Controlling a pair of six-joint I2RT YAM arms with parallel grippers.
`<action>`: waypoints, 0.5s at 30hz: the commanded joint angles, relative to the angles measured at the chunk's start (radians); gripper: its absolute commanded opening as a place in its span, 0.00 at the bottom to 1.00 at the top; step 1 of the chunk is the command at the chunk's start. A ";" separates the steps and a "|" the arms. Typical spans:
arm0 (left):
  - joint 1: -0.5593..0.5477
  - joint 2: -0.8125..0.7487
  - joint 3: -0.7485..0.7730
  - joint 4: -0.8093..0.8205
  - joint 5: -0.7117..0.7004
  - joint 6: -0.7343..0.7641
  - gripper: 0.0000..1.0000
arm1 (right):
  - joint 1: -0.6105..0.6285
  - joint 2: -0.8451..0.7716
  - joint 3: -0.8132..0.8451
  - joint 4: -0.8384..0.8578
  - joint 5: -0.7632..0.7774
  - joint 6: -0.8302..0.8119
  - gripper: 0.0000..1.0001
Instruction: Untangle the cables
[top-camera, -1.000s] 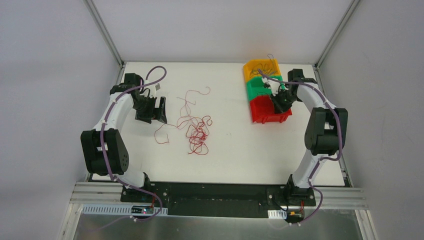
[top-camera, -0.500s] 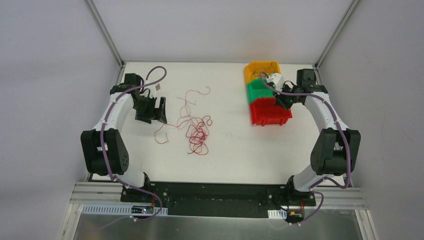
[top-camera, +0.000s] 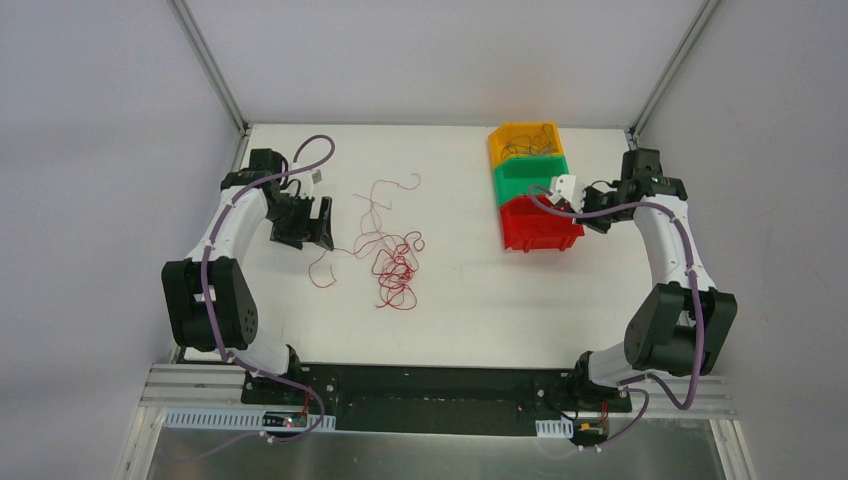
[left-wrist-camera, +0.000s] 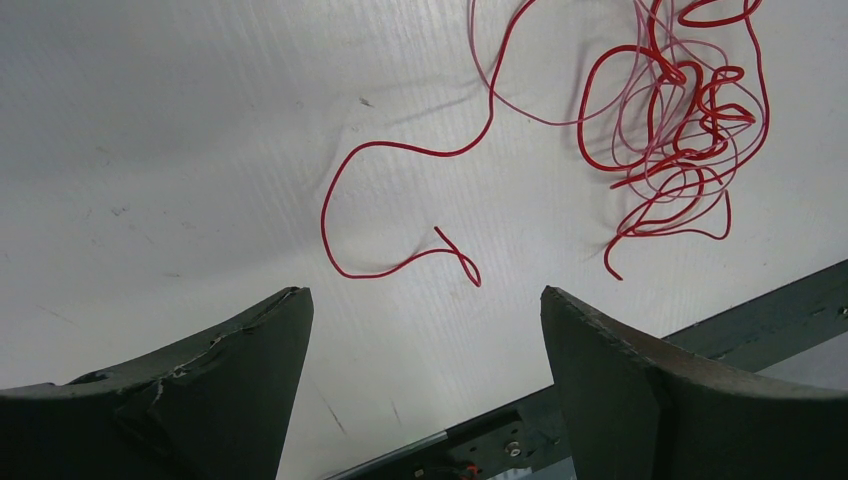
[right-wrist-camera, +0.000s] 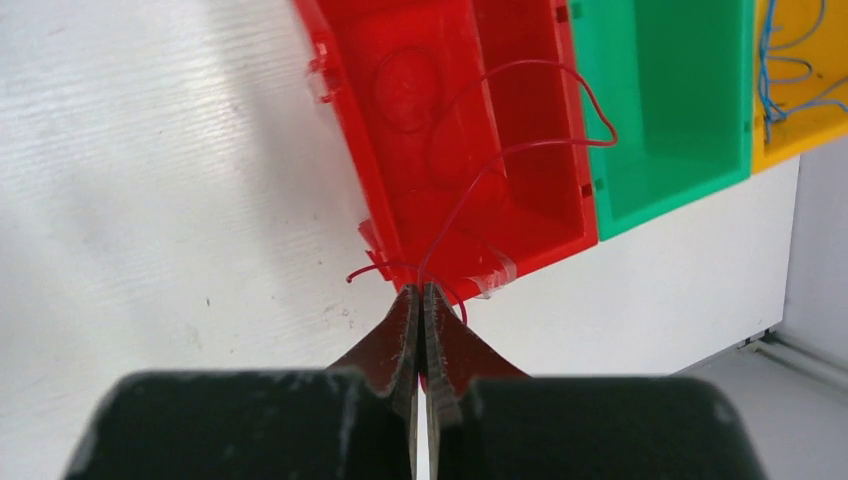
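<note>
A tangle of thin red cables (top-camera: 395, 265) lies on the white table left of centre; in the left wrist view it shows as a knot (left-wrist-camera: 680, 120) with one loose strand (left-wrist-camera: 452, 155) curling toward me. My left gripper (top-camera: 322, 222) (left-wrist-camera: 425, 292) hovers open just left of the tangle, with nothing between its fingers. My right gripper (top-camera: 582, 210) (right-wrist-camera: 420, 290) is shut on one red cable (right-wrist-camera: 590, 143). That cable arcs from the fingertips up over the red bin (right-wrist-camera: 430, 100). The gripper sits at the bin's right edge.
Three bins stand in a row at the back right: yellow (top-camera: 522, 140), green (top-camera: 530, 180), red (top-camera: 540, 228). Thin blue wires (right-wrist-camera: 790, 60) lie in the yellow bin (right-wrist-camera: 800, 135); the green bin (right-wrist-camera: 680, 100) looks empty. The table's metal front rail (left-wrist-camera: 700, 330) is well clear of the left gripper.
The right arm has lifted and moved slightly to the right, its gripper turning by the red bin's edge. The left arm and the tangle have not moved.
</note>
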 joint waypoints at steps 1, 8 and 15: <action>0.016 -0.032 -0.005 -0.026 0.009 0.017 0.86 | 0.001 -0.026 -0.019 -0.121 -0.010 -0.266 0.00; 0.016 -0.022 0.001 -0.026 0.013 0.011 0.86 | 0.033 -0.006 -0.105 0.182 0.009 -0.309 0.00; 0.015 -0.013 0.006 -0.026 0.015 0.006 0.86 | 0.051 0.109 0.000 0.187 0.018 -0.390 0.00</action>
